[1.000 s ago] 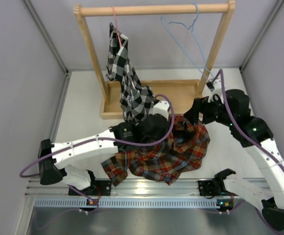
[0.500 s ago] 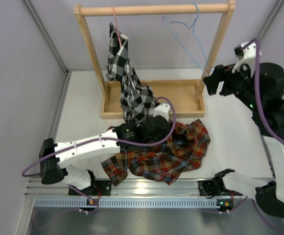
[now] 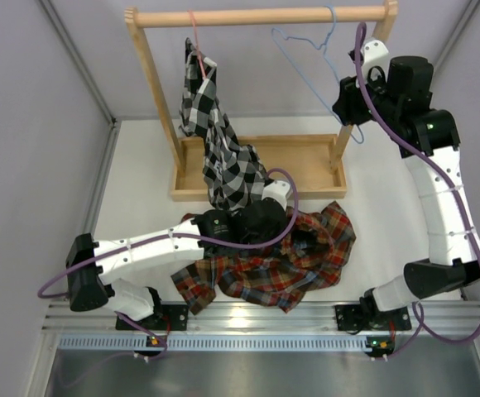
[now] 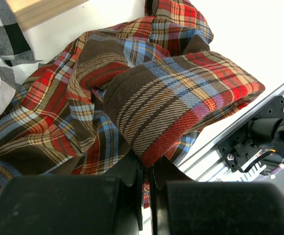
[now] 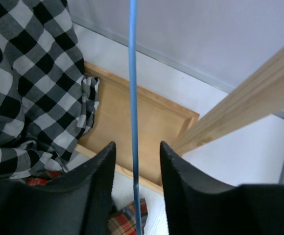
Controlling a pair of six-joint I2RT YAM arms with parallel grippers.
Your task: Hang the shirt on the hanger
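Two steps are not yet done, as I judge it: nothing of the shirt is on the hanger, and the hanger is not taken from the rack.

From above, the shirt (image 3: 281, 265) lies crumpled on the bench (image 3: 141, 190) in front of the wooden rack (image 3: 256, 16). Its long axis runs about left to right. The left claw (image 3: 300, 240) is sunk in its far edge. The hanger (image 3: 306, 77) hangs on the rail, hook up, and one long wire slants down toward the right claw (image 3: 345, 103).

At the left wrist, the left claw (image 4: 145, 166) is clenched on a fold of the shirt (image 4: 171, 93).

At the right wrist, the right claw (image 5: 134, 152) stands released, one finger on each side of the hanger (image 5: 132, 73) without touching it. The wire runs straight up and down.
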